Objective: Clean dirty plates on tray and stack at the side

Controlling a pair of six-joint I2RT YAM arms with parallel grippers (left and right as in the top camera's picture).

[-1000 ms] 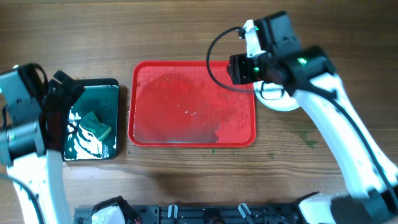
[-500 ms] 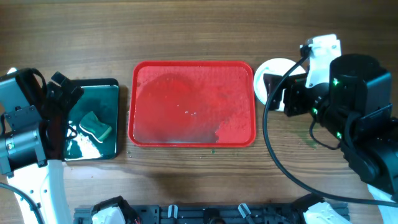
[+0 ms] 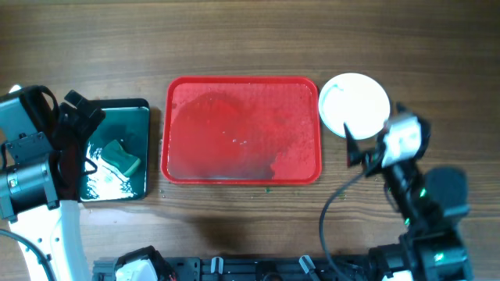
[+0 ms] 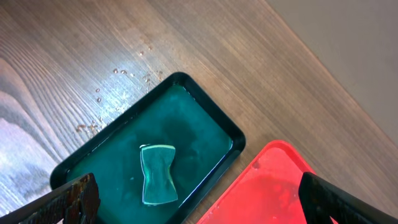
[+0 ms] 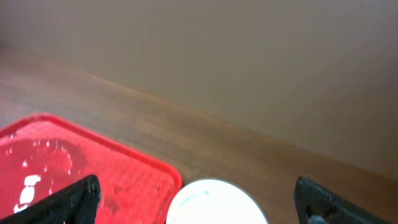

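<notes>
Sitting on the bench (image 3: 234, 39): red tray (image 3: 242, 129) pretty much dead centre, just a water film and droplets on it.
Plates (image 3: 355, 104): off the tray, on the wood just beside its right rim at the far corner. From above I only see one white round top with a faint mint mark, so I can't tell how many are under it.
Black tray (image 3: 117, 148): left of the red one, green water inside, sponge (image 3: 121, 156) lying in it.
Left jaws: spread wide, nothing between them, fingers (image 4: 78, 198) hanging over the black tray.
Right jaws: released too, wide apart and empty.
Right arm (image 3: 402, 140): near side of the plates, not touching them.
</notes>
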